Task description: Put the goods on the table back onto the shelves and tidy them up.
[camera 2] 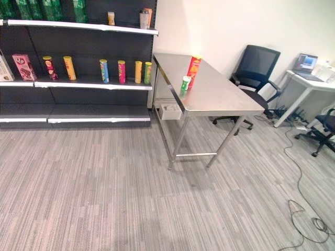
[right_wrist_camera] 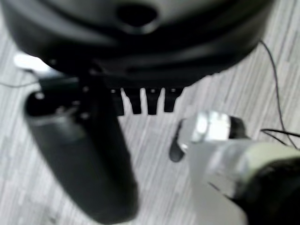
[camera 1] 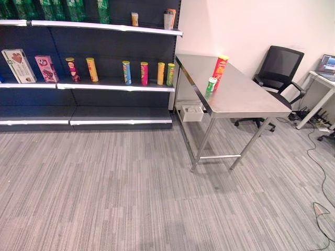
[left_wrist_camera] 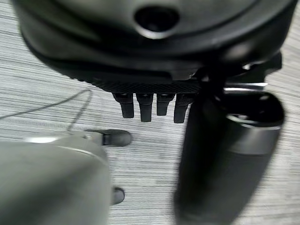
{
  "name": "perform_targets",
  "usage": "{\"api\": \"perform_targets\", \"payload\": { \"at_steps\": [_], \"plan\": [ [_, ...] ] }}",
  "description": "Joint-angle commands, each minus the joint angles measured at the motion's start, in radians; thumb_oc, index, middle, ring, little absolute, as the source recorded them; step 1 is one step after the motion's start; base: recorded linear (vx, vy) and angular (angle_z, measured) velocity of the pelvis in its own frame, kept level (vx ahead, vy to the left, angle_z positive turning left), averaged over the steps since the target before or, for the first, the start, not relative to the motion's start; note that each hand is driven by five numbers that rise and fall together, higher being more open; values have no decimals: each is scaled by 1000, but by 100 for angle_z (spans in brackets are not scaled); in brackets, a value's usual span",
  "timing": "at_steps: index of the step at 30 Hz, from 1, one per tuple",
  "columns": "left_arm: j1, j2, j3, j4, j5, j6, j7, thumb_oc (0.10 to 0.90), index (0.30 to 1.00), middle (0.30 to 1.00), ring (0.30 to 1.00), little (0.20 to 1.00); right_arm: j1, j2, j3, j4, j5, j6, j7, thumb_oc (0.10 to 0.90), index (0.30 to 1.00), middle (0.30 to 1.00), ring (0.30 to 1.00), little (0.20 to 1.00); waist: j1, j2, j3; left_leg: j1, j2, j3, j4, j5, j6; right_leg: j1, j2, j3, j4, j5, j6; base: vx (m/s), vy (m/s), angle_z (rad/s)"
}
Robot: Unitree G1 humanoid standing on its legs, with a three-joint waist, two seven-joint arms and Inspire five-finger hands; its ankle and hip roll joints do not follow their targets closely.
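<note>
On the steel table [camera 1: 246,97] at 1 o'clock stand a tall red can [camera 1: 220,69] and a small green can [camera 1: 210,86] near its left edge. Shelves [camera 1: 115,86] at 11 hold upright cylinders. Open striped carpet [camera 1: 131,193] lies ahead. Left hand [left_wrist_camera: 150,105] and right hand [right_wrist_camera: 145,101] hang with fingers relaxed, empty

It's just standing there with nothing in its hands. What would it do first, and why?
Probably step toward the table. The tall red can and small green can stand there, well away across the carpet, while the left hand and right hand hang open above the floor, holding nothing.
</note>
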Motion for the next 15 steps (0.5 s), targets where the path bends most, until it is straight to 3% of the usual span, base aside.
{"api": "perform_targets", "payload": {
  "at_steps": [1, 8, 15],
  "plan": [
    [-37, -20, -18, 26, 4, -28, -22, 800, 900, 900, 900, 900, -69, -11, -43, 45, 10, -18, 6, 800, 900, 900, 900, 900, -1, 34, 22, 50, 19, 11, 10, -133, -44, 7, 27, 38, 30, -48, 50, -2, -4, -5],
    [-43, -29, -66, 30, 59, -23, -30, 800, 900, 900, 900, 900, -75, -14, 1, 31, -62, -21, 4, 800, 900, 900, 900, 900, 1, 40, 25, 51, 20, 4, 10, -130, -45, 9, 24, 30, 30, -52, 46, -4, -5, 2],
    [-55, -32, -112, 8, 151, -37, -19, 800, 900, 900, 900, 900, -76, -11, 93, 0, -233, -36, 4, 800, 900, 900, 900, 900, 14, 40, 28, 55, 20, -10, 10, -129, -45, 17, 21, 15, 27, -57, 40, 0, 0, 0]
  ]
}}
